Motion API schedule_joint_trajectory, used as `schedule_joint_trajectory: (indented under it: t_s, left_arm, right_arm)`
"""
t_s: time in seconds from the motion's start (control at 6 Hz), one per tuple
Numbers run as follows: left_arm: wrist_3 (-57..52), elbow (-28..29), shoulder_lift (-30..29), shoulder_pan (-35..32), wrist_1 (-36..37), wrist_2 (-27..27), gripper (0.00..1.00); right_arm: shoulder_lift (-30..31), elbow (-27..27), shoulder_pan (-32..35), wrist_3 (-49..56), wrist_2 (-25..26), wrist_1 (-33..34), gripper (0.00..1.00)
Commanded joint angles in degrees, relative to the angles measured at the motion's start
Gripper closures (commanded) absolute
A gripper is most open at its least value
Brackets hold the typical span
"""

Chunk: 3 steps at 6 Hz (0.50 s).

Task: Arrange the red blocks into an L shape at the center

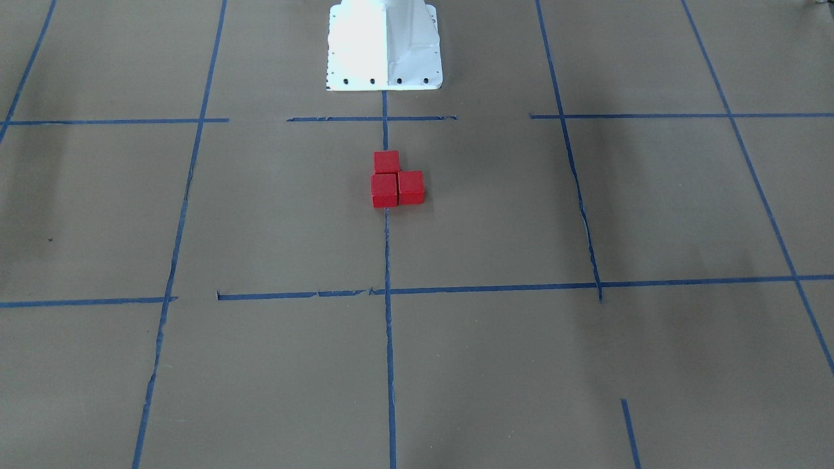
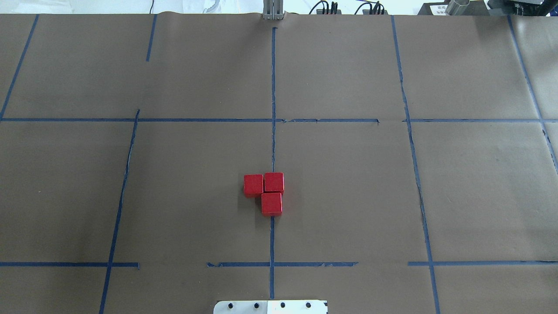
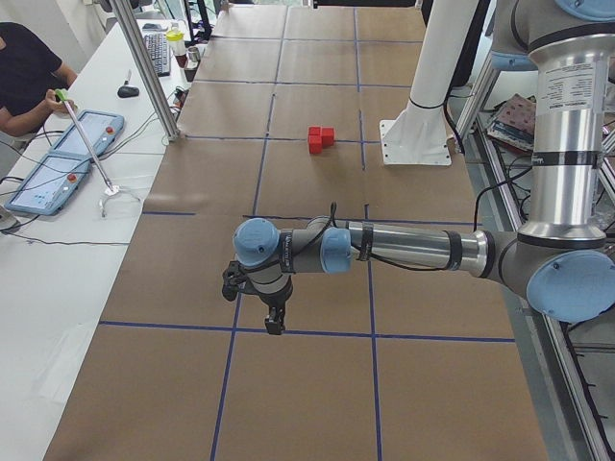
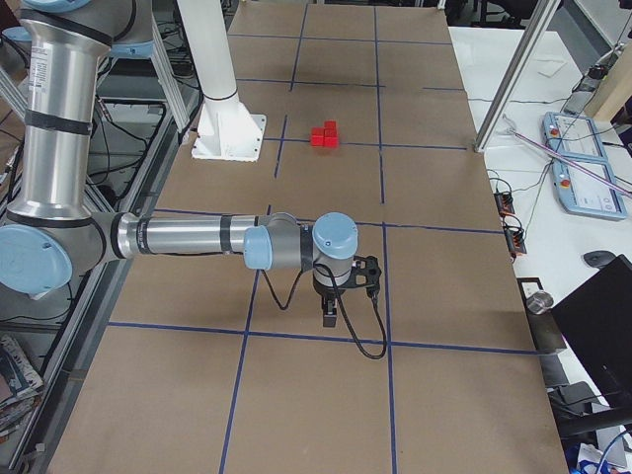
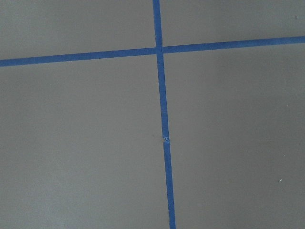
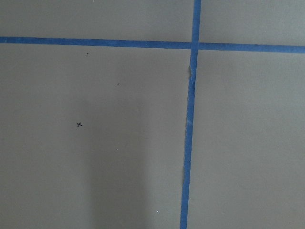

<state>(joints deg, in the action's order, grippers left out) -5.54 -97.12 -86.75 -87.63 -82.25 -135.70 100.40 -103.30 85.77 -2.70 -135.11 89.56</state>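
Silver tube arms (image 3: 413,248), pale blue joint caps (image 3: 258,242), black left tool (image 3: 273,323), looping black cable (image 4: 365,341), white bolted pedestal (image 1: 384,45)

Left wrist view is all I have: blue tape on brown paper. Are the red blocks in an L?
Observer: Yes, the three red blocks sit pressed together in an L on the centre tape line.
Operator: Any arm near them?
Observer: No, the left gripper hangs far off toward the table's left end.
Operator: And the right?
Observer: The right gripper hangs far off toward the other end; open or shut, I cannot tell for either.
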Motion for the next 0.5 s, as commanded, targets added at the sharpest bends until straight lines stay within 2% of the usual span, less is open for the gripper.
schedule_joint_trajectory:
  t_s: [0.0, 0.33]
  left_arm:
    - [0.1, 0.1, 0.0, 0.0, 0.0, 0.0, 0.00]
    - [0.0, -0.5, 0.0, 0.0, 0.0, 0.0, 0.00]
  right_arm:
    - [0.1, 0.0, 0.0, 0.2, 0.8, 0.5, 0.00]
    - [0.3, -0.1, 0.0, 0.1, 0.3, 0.5, 0.00]
